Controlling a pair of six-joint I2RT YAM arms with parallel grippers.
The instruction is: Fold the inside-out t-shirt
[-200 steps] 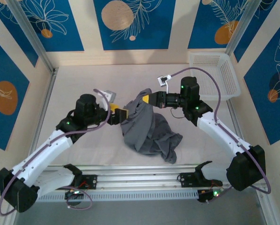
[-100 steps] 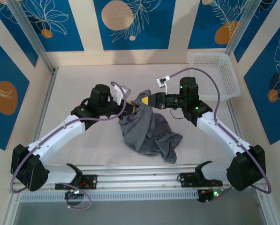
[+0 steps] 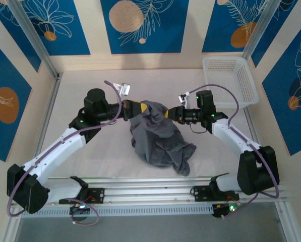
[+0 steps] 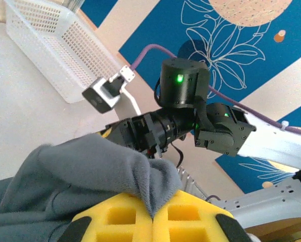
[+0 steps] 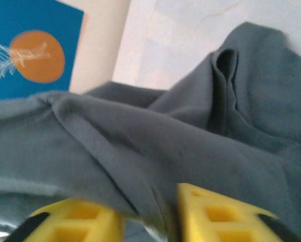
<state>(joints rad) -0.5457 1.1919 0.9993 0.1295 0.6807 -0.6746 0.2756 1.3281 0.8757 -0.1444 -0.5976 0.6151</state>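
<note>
The t-shirt (image 3: 158, 136) sits in the middle of the table (image 3: 74, 96). The left gripper (image 3: 136, 108) is at its far left edge. The right gripper (image 3: 168, 113) is at its far right edge. Both touch the cloth. The basket (image 3: 230, 80) is in the far right corner, behind the right gripper.

the top camera looks down over the table (image 3: 79, 85), while both wrist cameras peer closely at the shared t-shirt (image 3: 158, 136).

Bright, even, shadowless light; right wrist view perhaps slightly blurred.
</note>
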